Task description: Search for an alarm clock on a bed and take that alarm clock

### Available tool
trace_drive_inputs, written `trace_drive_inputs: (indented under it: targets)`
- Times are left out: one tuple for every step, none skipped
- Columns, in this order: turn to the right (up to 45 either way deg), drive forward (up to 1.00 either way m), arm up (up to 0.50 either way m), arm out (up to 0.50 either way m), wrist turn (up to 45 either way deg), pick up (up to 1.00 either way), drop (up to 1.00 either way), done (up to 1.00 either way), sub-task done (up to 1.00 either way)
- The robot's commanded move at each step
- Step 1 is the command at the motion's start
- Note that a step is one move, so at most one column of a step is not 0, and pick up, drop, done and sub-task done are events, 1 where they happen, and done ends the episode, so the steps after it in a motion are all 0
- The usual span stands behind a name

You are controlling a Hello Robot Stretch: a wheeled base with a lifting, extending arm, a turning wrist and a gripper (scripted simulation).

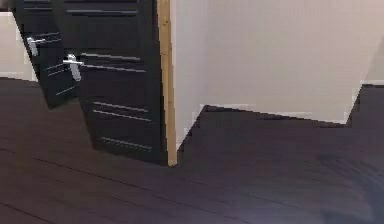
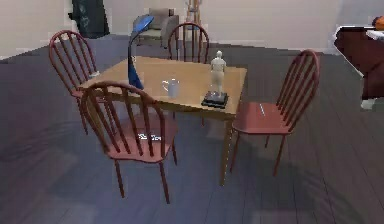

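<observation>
In the forward view a dark panelled door (image 1: 118, 80) with a silver handle (image 1: 73, 66) stands ajar in a wooden frame (image 1: 169, 80). A second dark door (image 1: 45, 50) hangs behind it at the left. In the arm side view a wooden dining table (image 2: 150, 78) carries a small pale statue (image 2: 217, 80) on a dark base, a light mug (image 2: 172, 88) and a blue desk lamp (image 2: 138, 40).
Several red wooden chairs (image 2: 135, 125) ring the table. A white wall (image 1: 270, 55) closes the forward view's right, over dark plank floor (image 1: 250, 170). At the far back of the arm side view stand a dark cabinet (image 2: 90, 17) and an armchair (image 2: 160, 25).
</observation>
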Motion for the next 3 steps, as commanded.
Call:
trace_drive_inputs:
  targets:
    - [-33.0,0.0,0.0,0.0,0.0,0.0,0.0,0.0,0.0]
    - [0.0,0.45,0.0,0.0,0.0,0.0,0.0,0.0,0.0]
    - [-18.0,0.0,0.0,0.0,0.0,0.0,0.0,0.0,0.0]
